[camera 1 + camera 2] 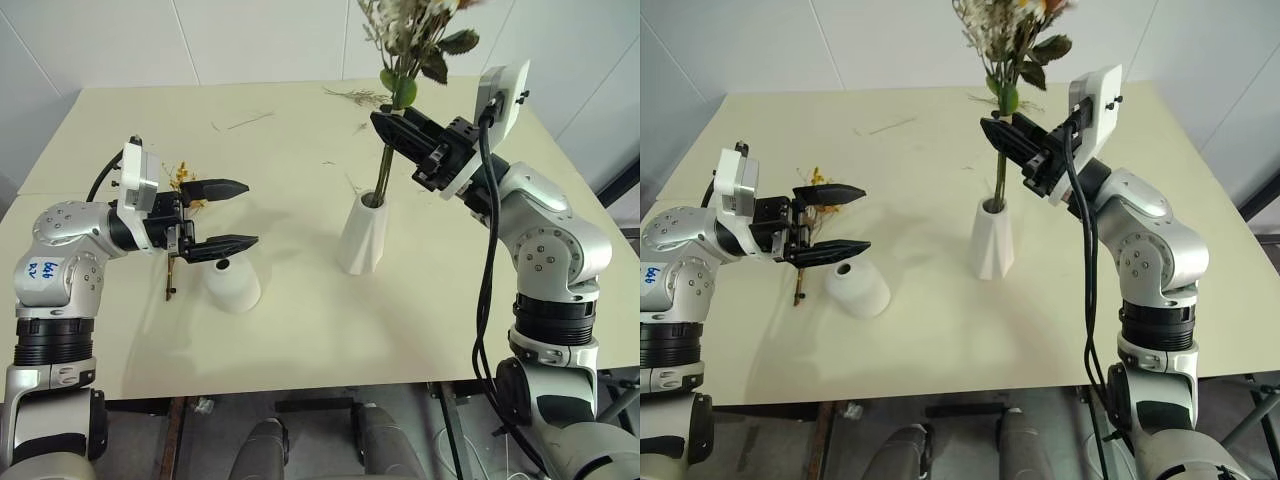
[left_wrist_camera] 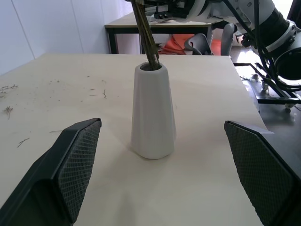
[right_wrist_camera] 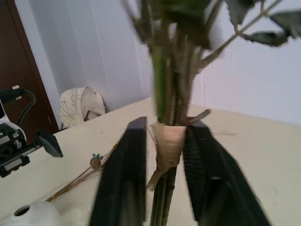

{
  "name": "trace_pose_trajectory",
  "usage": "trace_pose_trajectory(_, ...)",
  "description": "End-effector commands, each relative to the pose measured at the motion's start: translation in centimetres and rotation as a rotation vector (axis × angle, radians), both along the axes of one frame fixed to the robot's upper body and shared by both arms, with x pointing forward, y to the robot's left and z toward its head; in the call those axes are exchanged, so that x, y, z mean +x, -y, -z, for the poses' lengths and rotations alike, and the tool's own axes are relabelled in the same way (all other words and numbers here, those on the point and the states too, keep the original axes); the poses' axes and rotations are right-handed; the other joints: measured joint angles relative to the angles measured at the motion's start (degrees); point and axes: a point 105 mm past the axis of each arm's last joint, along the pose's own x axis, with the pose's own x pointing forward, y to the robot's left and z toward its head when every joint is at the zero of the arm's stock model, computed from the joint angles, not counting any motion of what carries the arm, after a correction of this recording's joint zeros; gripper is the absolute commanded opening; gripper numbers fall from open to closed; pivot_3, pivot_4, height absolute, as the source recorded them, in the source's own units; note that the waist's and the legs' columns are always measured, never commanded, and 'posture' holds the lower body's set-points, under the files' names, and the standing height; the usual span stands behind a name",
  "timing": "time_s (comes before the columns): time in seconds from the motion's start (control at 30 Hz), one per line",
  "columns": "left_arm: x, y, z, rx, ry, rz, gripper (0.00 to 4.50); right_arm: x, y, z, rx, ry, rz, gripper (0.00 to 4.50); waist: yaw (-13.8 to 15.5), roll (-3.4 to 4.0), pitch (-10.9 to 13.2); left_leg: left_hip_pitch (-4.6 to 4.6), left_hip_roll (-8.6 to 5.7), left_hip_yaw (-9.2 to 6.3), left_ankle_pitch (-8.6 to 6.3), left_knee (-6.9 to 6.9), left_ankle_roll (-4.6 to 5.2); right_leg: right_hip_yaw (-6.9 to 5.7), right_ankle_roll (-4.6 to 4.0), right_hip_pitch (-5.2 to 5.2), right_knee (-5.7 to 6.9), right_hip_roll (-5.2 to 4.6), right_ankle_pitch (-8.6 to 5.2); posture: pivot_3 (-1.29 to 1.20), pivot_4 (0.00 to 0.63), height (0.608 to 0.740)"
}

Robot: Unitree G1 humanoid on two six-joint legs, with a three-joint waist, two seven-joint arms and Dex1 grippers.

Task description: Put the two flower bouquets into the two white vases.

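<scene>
Vases number two: the squat dome vase [image 1: 233,284] sits nearest, just beside the left gripper [image 1: 226,215], whose fingers stand wide apart and empty; one small yellow-orange bunch [image 1: 178,225] lies beneath it. Farther on, the faceted vase [image 1: 364,234] holds one large bouquet [image 1: 405,60], its stems between the right gripper's [image 1: 393,131] loosened fingers.

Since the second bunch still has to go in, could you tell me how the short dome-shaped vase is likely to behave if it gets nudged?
The short white vase looks wide at the base and low, so it probably resists tipping. Its smooth surface on the bare table suggests it may slide rather than topple. The small top hole likely leaves little margin for the yellow bunch.
</scene>
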Motion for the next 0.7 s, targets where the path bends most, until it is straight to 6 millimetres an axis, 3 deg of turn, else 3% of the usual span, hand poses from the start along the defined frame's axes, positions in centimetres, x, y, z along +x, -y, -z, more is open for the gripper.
trace_pose_trajectory(0.03,-0.4,-0.1,-1.0,-0.010,0.043,0.003,4.50,-0.6,0.3,-1.3,0.030,0.068,-0.004,2.51,0.02,0.00,0.00,0.00,0.00,0.00,0.00,0.00,0.00,0.00,0.00,0.00,0.00,0.00,0.00,0.00,0.150,0.740)
trace_pose_trajectory(0.23,-0.4,-0.4,-1.0,-0.011,0.045,-0.004,4.50,-1.0,1.0,-1.4,0.033,0.095,0.012,4.46,0.00,0.00,0.00,0.00,0.00,0.00,0.00,-0.03,0.00,0.00,0.00,0.00,-0.03,0.00,0.00,0.00,0.150,0.740)
trace_pose_trajectory(0.7,-0.4,-0.5,-1.0,-0.015,0.049,-0.007,4.50,-1.7,1.7,-0.8,0.057,0.091,0.011,4.46,0.04,0.00,0.00,0.00,0.00,0.00,0.00,-0.05,0.00,0.00,0.00,0.00,-0.04,0.00,0.00,0.00,0.150,0.740)
